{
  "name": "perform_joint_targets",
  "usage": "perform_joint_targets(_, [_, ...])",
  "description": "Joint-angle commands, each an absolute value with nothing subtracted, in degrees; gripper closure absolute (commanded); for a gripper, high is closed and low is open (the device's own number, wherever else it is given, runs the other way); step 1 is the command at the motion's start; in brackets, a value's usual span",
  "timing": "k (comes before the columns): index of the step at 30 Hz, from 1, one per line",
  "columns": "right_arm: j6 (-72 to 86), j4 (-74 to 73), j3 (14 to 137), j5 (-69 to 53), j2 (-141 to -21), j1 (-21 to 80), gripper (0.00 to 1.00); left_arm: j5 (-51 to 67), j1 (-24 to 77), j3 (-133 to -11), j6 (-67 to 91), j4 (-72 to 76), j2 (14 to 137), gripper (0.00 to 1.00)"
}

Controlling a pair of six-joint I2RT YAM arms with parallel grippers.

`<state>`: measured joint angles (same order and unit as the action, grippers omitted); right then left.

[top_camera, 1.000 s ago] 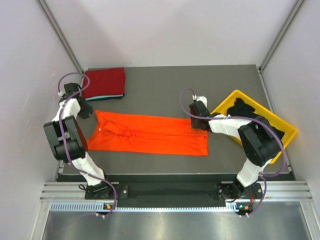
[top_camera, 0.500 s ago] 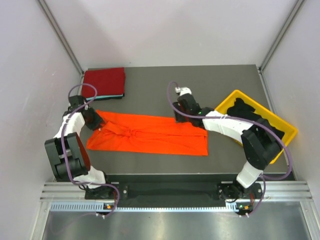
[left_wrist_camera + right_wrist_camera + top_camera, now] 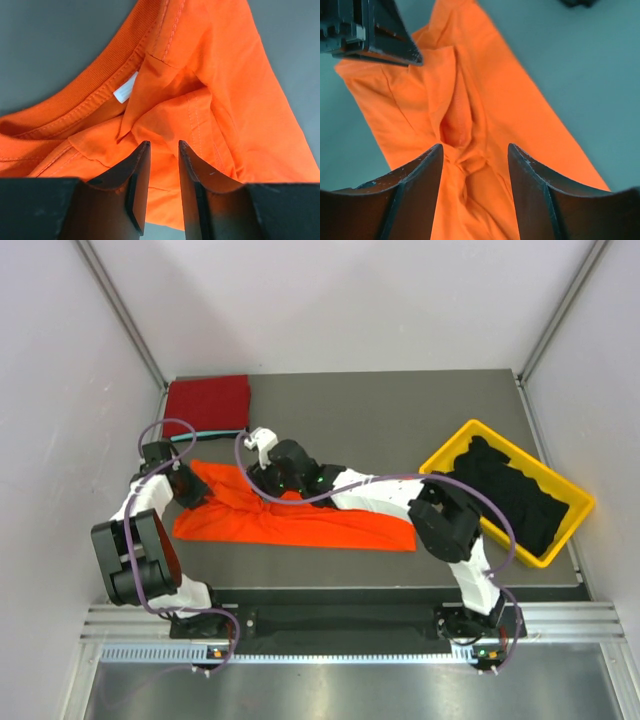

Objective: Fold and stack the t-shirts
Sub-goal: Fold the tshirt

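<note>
The bright orange t-shirt [image 3: 330, 520] lies as a long folded strip across the table's middle, bunched into wrinkles near its left third. My left gripper [image 3: 190, 488] hovers at the collar end, jaws a narrow gap apart with nothing between them [image 3: 163, 142]; the collar's white tag [image 3: 125, 93] lies just ahead. My right gripper [image 3: 268, 482] reaches far left over the bunched folds [image 3: 457, 130], open wide [image 3: 475, 147] and empty. A folded dark red t-shirt [image 3: 208, 405] sits at the back left on a teal one [image 3: 205, 433]. Black t-shirts [image 3: 515, 495] fill the bin.
The yellow plastic bin [image 3: 445, 453] stands at the right side of the table. The right arm's links stretch low across the orange shirt from right to left. The left gripper's body [image 3: 375, 30] shows in the upper left of the right wrist view.
The right arm swept from the shirt's right end to its bunched left part, jaws widening. The left gripper came down from beside the red stack onto the collar end and opened slightly.
</note>
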<state>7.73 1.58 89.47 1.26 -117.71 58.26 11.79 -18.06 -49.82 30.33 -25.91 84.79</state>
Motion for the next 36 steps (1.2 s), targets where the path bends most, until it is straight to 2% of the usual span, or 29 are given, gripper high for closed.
perform_joint_targets(1, [3.6,1.9,94.9,-2.3,-121.3,59.5,0.44,13.4,-18.4,-49.3,30.7,-21.7,84.8,0.66])
perform_joint_targets(17, [-2.4,-1.6,101.7,-1.5,-130.4,63.3,0.41,13.4,-18.2,-48.3,27.2,-20.5,87.5,0.63])
perform_joint_targets(25, [-3.2,-2.5,102.2,-0.4,-131.1,64.1,0.45,12.6,-18.1,-48.2,27.1,-20.2,87.7,0.67])
perform_joint_targets(31, [-2.7,-2.8,103.0,-0.9,-131.6,64.2,0.61,10.7,-18.2,-49.2,26.1,-22.0,87.0,0.74])
perform_joint_targets(32, [-2.6,-3.0,103.4,-0.9,-131.6,64.2,0.77,10.5,-18.2,-49.5,25.8,-22.2,87.0,0.75])
perform_joint_targets(33, [-2.6,-3.1,103.4,-1.1,-131.5,64.2,0.85,10.0,-18.2,-49.7,25.6,-23.2,86.8,0.75])
perform_joint_targets(35, [-2.6,-3.4,103.4,-1.4,-131.0,64.2,1.0,8.3,-18.1,-50.9,25.2,-24.3,86.2,0.73])
perform_joint_targets(36, [-2.5,-3.3,103.4,-1.8,-130.6,64.2,1.0,7.5,-18.1,-51.8,24.9,-25.3,85.9,0.71])
